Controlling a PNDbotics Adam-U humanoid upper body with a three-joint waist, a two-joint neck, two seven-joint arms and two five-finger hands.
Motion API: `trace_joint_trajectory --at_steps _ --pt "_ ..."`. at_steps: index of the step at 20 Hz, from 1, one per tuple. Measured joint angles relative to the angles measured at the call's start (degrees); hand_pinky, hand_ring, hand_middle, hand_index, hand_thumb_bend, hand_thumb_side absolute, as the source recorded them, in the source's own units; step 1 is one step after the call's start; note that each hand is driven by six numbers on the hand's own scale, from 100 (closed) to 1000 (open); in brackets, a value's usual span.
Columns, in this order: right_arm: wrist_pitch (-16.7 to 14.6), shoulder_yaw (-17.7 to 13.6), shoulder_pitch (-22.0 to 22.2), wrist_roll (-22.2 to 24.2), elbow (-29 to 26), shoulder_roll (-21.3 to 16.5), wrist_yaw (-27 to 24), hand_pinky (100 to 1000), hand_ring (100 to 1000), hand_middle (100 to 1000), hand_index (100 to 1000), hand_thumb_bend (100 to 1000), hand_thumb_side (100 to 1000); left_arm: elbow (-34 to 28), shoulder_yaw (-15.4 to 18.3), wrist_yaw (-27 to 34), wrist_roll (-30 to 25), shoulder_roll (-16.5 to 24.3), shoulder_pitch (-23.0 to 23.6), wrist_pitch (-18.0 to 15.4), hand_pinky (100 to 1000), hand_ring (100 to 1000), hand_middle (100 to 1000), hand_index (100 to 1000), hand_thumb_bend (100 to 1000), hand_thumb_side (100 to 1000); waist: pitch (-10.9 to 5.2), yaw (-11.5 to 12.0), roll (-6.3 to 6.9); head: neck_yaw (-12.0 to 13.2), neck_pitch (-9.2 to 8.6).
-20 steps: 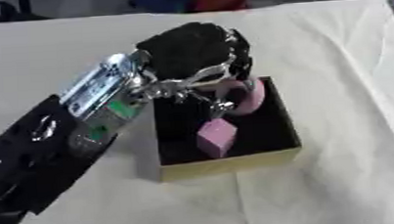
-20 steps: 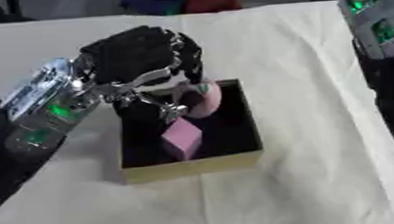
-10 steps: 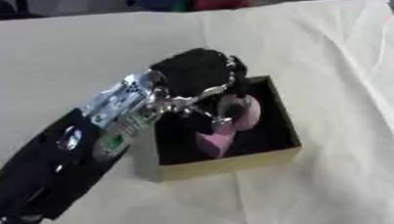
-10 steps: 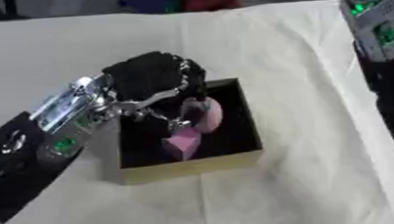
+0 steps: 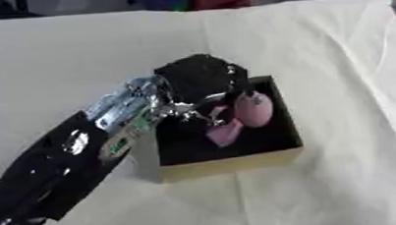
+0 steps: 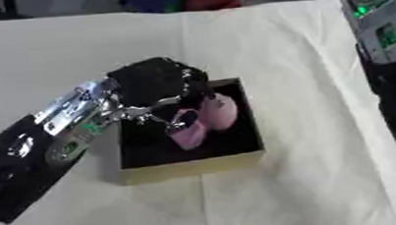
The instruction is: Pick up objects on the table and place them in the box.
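Left hand [image 5: 201,77]: we see it reaching in from the lower left, hanging over the far-left part of the box [image 5: 230,162]. Its fingers curl downward into the box, but we cannot tell whether they grip anything. Just below and to the right of the fingers, inside the box, lies a pink block [image 5: 226,131], tilted. Immediately right of the hand, touching or nearly touching the fingers, stands a rounded pink object [image 5: 255,108] against the dark box floor. Further right, at the view's edge, we see only the right arm [image 6: 381,24]; its hand is out of sight. Beneath everything lies the cream tablecloth [image 5: 343,184].
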Motion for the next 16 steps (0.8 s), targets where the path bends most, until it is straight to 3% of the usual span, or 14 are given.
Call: trace_joint_trajectory --at_steps 4,8,13,16 --pt "0.02 -0.02 0.04 -0.01 -0.02 0.0 -0.05 854 756 615 758 100 924 -1.73 0.96 -0.88 0.15 0.0 0.12 0.59 498 680 734 848 100 386 0.0 0.07 0.01 -0.01 0.0" --pt "0.09 -0.05 0.13 -0.07 -0.1 0.0 -0.06 854 756 615 758 100 921 -5.34 2.58 -0.05 0.29 0.05 0.13 1.99 465 641 713 823 100 310 -0.02 0.29 0.02 -0.05 0.0" --pt "0.25 -0.35 0.49 -0.23 -0.26 0.01 -0.06 854 756 615 758 100 916 -11.4 5.79 3.6 0.25 0.72 0.1 4.73 416 578 673 776 100 329 -0.08 0.59 0.12 -0.22 -0.02" --pt "0.33 -0.4 0.5 -0.37 -0.53 0.01 -0.06 854 757 617 758 100 909 -15.42 8.66 8.35 0.62 1.5 0.84 7.46 420 574 695 785 100 366 -0.2 0.85 0.14 -0.6 -0.03"
